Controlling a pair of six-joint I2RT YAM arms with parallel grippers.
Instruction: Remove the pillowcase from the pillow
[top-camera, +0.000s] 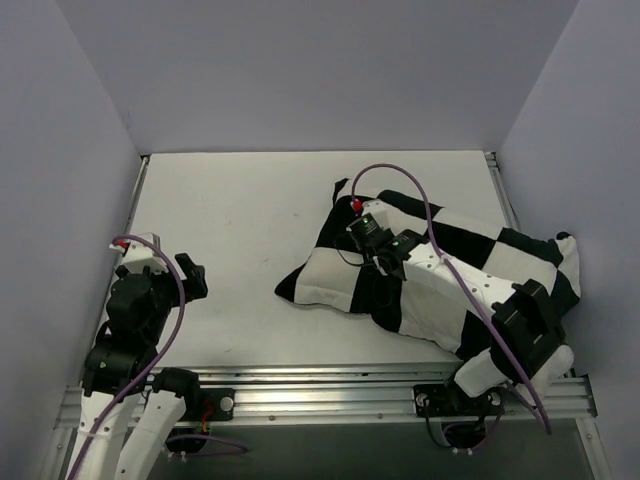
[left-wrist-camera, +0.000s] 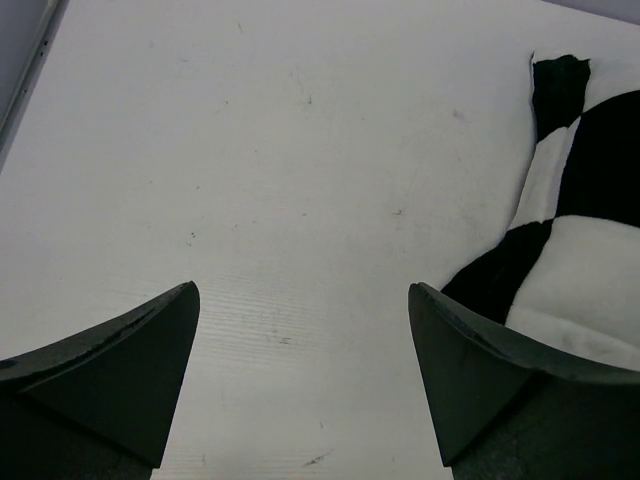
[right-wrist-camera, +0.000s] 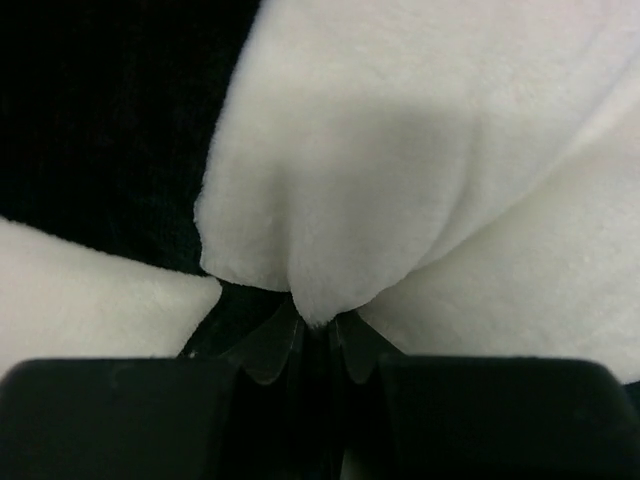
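Observation:
The black-and-white checkered pillowcase (top-camera: 325, 278) lies plump on the right half of the table, with the pillow hidden inside it. My right gripper (top-camera: 378, 262) reaches over its middle. In the right wrist view that gripper (right-wrist-camera: 318, 325) is shut on a pinched-up fold of a white square of the pillowcase (right-wrist-camera: 400, 150). My left gripper (top-camera: 192, 278) hovers at the table's left side, well apart from the cover. Its jaws (left-wrist-camera: 302, 288) stand wide open over bare table, with a corner of the pillowcase (left-wrist-camera: 590, 250) to their right.
The white table (top-camera: 230, 220) is boxed in by pale walls at the left, back and right. A metal rail (top-camera: 320, 385) carrying both arm bases runs along the near edge. The right arm's purple cable (top-camera: 400, 175) loops above the pillowcase.

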